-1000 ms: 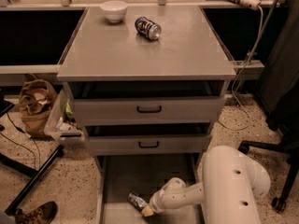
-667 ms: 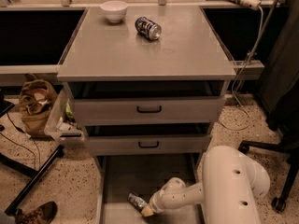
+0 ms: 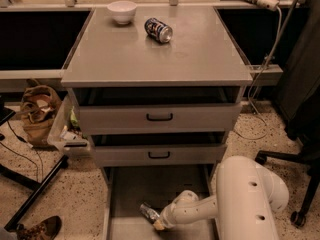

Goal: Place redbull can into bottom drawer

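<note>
Hardly anything had moved since the earlier frame: the gripper (image 3: 158,223) and the redbull can (image 3: 148,211) were in the same spot low in the bottom drawer (image 3: 132,186), and everything on the cabinet top (image 3: 200,59) lay as it had

From the left, a bag (image 3: 37,109) slumped on the floor, and a bin (image 3: 61,134) just beside the cabinet's left side held small odds and ends too blurred to name. A bowl (image 3: 122,10) stood near the top's far left corner; what it held, if anything, could not be seen. A dark can (image 3: 158,30) lay on its side near the far edge, about midway along, apart from the bowl

Below the front edge, the top drawer (image 3: 200,118) and the middle drawer (image 3: 200,154) were each open a little, their insides dark. The bottom drawer was pulled well out, its floor bare but for the redbull can, which was tilted at the gripper's tip. The arm (image 3: 195,211) reached in from the right

Whether the gripper clasped the can or had let go could not be told. By my judgement the task was nearly done: the can was down inside the right drawer, and what was left was the release, if not yet made, and drawing the arm out
</note>
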